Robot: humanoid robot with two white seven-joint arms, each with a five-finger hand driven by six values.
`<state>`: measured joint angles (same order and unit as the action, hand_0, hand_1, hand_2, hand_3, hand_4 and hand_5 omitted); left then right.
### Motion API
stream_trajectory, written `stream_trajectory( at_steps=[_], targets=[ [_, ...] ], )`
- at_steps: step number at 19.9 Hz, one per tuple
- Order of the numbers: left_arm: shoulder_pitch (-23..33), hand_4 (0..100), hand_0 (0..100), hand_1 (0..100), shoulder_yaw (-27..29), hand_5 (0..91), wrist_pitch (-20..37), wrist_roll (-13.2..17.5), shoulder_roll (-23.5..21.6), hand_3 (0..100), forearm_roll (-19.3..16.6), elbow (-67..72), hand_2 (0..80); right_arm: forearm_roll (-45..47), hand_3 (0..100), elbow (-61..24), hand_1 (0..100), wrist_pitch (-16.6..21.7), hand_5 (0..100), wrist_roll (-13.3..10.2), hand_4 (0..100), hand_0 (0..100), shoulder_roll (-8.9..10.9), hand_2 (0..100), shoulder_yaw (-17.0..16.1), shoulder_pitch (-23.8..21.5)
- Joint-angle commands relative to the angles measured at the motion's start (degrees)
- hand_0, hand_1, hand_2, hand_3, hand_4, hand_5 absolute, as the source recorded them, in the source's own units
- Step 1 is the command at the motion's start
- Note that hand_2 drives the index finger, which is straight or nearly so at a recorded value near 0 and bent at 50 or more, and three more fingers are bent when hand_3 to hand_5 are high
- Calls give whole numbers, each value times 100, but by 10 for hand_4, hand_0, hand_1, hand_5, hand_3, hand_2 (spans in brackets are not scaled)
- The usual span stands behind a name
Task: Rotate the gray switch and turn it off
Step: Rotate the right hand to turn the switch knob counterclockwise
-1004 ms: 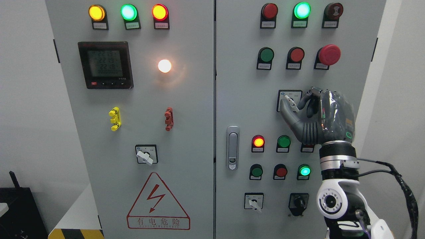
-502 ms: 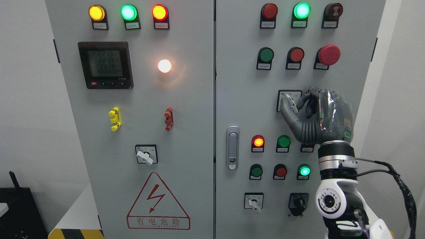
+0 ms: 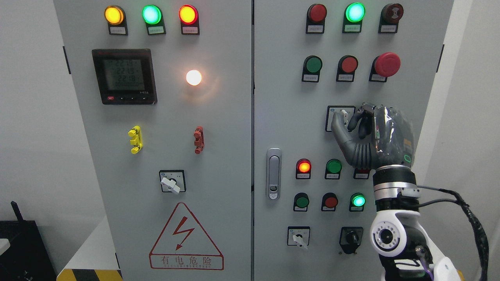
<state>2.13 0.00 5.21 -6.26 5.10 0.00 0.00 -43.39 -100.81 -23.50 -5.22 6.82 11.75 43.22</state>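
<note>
The gray rotary switch (image 3: pixel 345 114) sits on a white square plate on the right door of the gray control cabinet (image 3: pixel 281 117). Its small lever stands nearly upright. My right hand (image 3: pixel 343 119) comes up from the lower right and is shut on the lever, thumb (image 3: pixel 336 124) on its left, curled fingers (image 3: pixel 353 119) on its right. The hand covers the right half of the plate. My left hand is out of view.
A red mushroom button (image 3: pixel 386 64) is above the hand. Lit red (image 3: pixel 304 167) and green (image 3: pixel 334 166) buttons are just below it. Other rotary switches sit at lower left (image 3: pixel 172 182) and bottom right (image 3: pixel 299 238). A door latch (image 3: pixel 274 173) is left of them.
The lever has turned clockwise from tilted up-left to nearly upright. My right hand has hardly moved.
</note>
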Motion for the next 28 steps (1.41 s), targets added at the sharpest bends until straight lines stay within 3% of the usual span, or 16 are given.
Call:
stream_trajectory(
  at_steps=[1, 8, 15, 28],
  targets=[
    [-2, 0, 120, 389, 185, 0, -2, -7, 0, 0, -44, 132, 0, 15, 1000, 9, 355, 3, 1000, 3, 926, 550, -14, 766, 3, 2],
    [7, 0, 120, 389, 185, 0, -2, -7, 0, 0, -44, 132, 0, -3, 1000, -18, 339, 29, 1000, 3, 928, 575, -14, 763, 12, -7],
    [-2, 0, 120, 389, 185, 0, -2, 2, 0, 0, -44, 132, 0, -12, 1000, -62, 364, 47, 1000, 3, 930, 415, -14, 759, 38, -16],
    [-2, 0, 120, 389, 185, 0, -2, 2, 0, 0, -44, 132, 0, -47, 1000, -237, 410, 73, 1000, 3, 928, 348, 83, 753, 12, -60]
  ],
)
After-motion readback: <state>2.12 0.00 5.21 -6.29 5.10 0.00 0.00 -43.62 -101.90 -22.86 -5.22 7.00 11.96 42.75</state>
